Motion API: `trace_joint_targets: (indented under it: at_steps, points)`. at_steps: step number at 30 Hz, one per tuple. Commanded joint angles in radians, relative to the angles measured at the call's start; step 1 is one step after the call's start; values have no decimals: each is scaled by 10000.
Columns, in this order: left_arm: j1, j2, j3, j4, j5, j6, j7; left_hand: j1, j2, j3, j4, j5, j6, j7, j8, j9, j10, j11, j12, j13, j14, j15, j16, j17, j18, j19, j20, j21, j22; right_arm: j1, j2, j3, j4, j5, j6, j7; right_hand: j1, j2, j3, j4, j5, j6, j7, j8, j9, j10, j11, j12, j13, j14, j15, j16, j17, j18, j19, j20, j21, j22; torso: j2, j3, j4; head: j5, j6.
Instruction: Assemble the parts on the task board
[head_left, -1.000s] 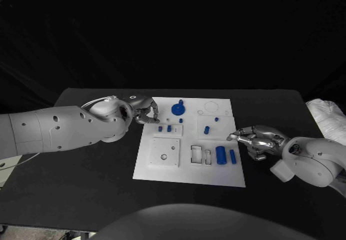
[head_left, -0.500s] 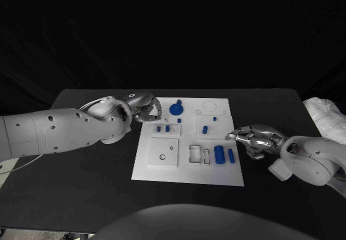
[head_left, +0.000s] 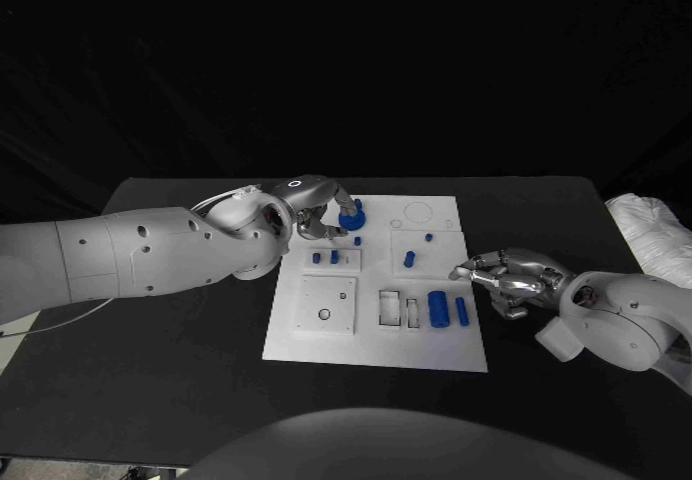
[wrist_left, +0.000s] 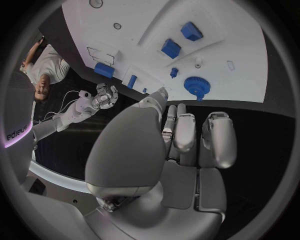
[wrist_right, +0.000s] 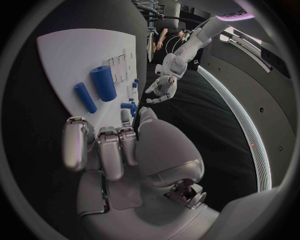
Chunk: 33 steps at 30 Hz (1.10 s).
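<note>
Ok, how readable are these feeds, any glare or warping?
Head view: dark surround, the white task board bright but readable. Left wrist view: fisheye bends the board's edges, and the left hand blocks the middle. Right wrist view: same bending.

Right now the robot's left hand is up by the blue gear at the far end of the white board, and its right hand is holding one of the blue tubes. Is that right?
Not quite. The left hand is by the blue gear on the white board, but the right hand holds nothing. The head view shows it beside the board's edge, with both blue tubes lying on the board.
</note>
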Motion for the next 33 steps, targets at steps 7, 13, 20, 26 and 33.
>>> trace_joint_targets:
  at_steps: [7,13,20,26,33]
  points:
    - [16,568,48,-355,-1365,679,-142,135,91,-443,-41,252,405,-135,-75,-789,452,-70,-274,-1129,722,-126,1283,994,-21,258,-137,345,2039,-7,30,0,-9,-75,160,83,162,43,49,4,60,-46,10,-32,-7,1571,-488,-53,597,1057,-99,34,2627,-28,66,-21,24,1868,-26,1,17,-5,1]
    - [16,809,59,-536,-1671,835,-274,136,127,-487,-26,304,853,-129,33,-963,819,-95,-292,-1480,903,-165,1781,1433,-42,324,-151,428,2062,-7,53,0,-29,-76,196,85,161,39,50,5,60,-46,11,-32,-7,1571,-487,-53,597,1057,-99,34,2627,-27,63,-21,21,1867,-22,0,23,4,1]
    - [18,848,70,-579,-1734,881,-304,115,159,-505,-11,304,1071,-128,78,-1054,957,-96,-327,-1667,937,-180,1868,1490,-56,369,-164,489,2080,-6,34,1,-3,-76,191,105,161,39,50,5,60,-46,11,-32,-7,1571,-487,-53,597,1057,-99,34,2627,-27,63,-21,21,1867,-1,0,13,-59,1]
    - [22,861,74,-590,-1720,959,-278,140,202,-485,-24,283,1170,-147,99,-1097,1070,-118,-313,-1740,931,-186,1868,1476,-50,361,-169,460,2071,-3,4,1,20,-74,177,117,161,39,50,5,60,-46,11,-32,-7,1571,-487,-53,597,1057,-99,34,2627,-27,63,-21,21,1867,-8,-5,25,-50,1]
    - [23,880,75,-626,-1721,942,-255,176,212,-467,-42,282,1204,-151,100,-1126,1149,-124,-297,-1779,935,-193,1893,1496,-50,363,-174,461,2071,-1,-5,2,39,-72,183,140,161,39,50,5,60,-46,11,-32,-7,1571,-487,-53,597,1057,-99,34,2627,-27,63,-21,21,1867,-15,-5,24,-43,1]
